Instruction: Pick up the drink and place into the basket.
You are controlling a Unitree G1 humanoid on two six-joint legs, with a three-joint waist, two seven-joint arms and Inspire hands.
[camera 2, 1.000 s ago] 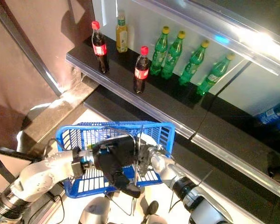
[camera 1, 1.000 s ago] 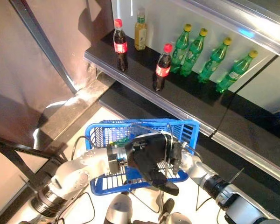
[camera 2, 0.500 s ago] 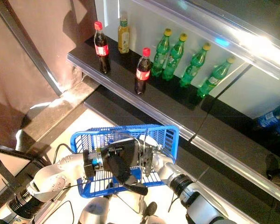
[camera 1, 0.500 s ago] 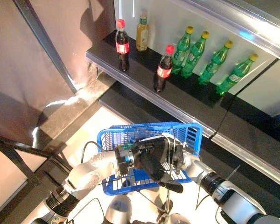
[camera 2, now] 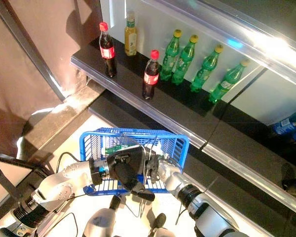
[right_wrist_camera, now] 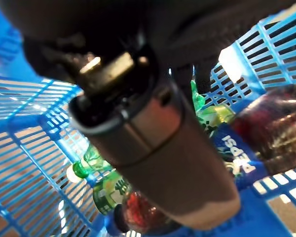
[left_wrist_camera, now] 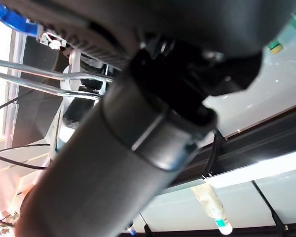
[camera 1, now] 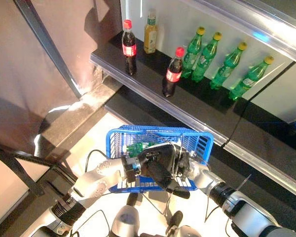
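Note:
The blue wire basket (camera 1: 119,140) hangs low in front of the shelf. Inside it lie green bottles (right_wrist_camera: 106,190) and a dark cola bottle (right_wrist_camera: 266,131) with a blue label; one green bottle (camera 1: 138,148) shows from above. My left hand (camera 1: 157,165) is closed on the basket's handle, its thumb (left_wrist_camera: 138,148) crossing the metal handle wires (left_wrist_camera: 44,76). My right hand (camera 1: 188,164) sits just behind it at the basket's middle, its bulk (right_wrist_camera: 138,29) over the basket's inside and its fingers hidden.
A dark shelf (camera 1: 148,74) runs across the back. On it stand two cola bottles (camera 1: 129,47) (camera 1: 172,71), a yellow drink (camera 1: 149,32) and several green bottles (camera 1: 192,47). A lower ledge (camera 1: 266,153) runs beneath; a dark rail (camera 1: 44,44) slants at left.
The basket has moved down with both hands on it, and lies flatter. The view itself shifted slightly over the first half second.

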